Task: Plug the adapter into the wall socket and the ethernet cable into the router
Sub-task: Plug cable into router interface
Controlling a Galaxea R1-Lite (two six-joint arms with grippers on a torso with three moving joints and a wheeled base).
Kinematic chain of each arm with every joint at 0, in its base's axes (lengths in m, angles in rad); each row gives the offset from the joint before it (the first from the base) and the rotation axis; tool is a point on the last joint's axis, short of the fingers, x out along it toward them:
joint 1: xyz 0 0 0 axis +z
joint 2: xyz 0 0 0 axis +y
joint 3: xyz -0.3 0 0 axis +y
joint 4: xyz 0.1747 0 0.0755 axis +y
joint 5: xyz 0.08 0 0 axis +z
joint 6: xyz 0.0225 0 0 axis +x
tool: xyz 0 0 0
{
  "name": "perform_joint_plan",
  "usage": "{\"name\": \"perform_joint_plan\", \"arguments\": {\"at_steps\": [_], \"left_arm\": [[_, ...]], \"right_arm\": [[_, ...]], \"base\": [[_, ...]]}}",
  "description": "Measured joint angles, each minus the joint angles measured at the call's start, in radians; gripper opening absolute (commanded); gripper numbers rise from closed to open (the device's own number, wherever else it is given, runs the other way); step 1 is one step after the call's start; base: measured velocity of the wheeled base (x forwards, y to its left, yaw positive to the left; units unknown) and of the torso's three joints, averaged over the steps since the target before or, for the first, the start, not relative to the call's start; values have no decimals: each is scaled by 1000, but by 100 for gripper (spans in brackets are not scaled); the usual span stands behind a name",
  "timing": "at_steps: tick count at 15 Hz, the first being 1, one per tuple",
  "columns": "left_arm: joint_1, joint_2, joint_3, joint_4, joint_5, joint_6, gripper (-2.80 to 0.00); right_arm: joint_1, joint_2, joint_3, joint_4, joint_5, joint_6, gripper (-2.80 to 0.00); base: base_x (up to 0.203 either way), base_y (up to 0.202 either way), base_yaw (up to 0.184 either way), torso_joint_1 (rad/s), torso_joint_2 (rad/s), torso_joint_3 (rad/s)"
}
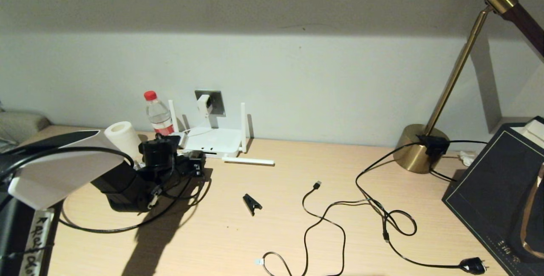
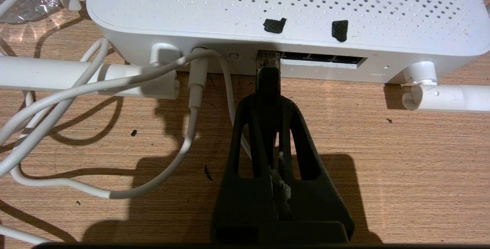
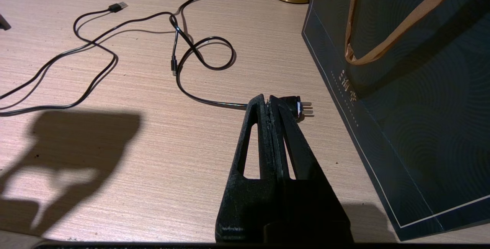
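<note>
Head view: desk (image 1: 297,208) against wall, router (image 1: 211,141) at back edge, socket (image 1: 214,102) on wall just above it. Adapter (image 1: 204,105) seated in socket, white cord dropping to router; that half of task judged done. Left wrist view: cord's barrel plug in router's (image 2: 283,4) rear edge, beside port row. Ethernet cable (image 2: 268,74) held with clear connector at mouth of leftmost port, partly entered by the look; full seating not confirmable, latch hidden. Second half judged near its end: final push, then release.

Left gripper (image 2: 268,88) low over desk directly in front of port edge, jaws clamped together on black boot just behind connector, tips close to router but apart from it. Same gripper (image 1: 196,166) seen in head view at router's near edge, cable looping back under arm.

Right gripper (image 3: 271,101) parked well away over right side of desk, fingers pressed together, holding nothing, a stray black plug (image 3: 298,106) lying on desk past its tip.
</note>
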Motion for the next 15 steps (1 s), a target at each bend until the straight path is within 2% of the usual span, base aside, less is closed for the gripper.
{"name": "perform_joint_plan", "arguments": {"at_steps": [15], "left_arm": [[-3,-1,17,-7,0,-1,-280]], "right_arm": [[0,0,0,0,0,0,-280]], "base": [[0,0,0,0,0,0]]}}
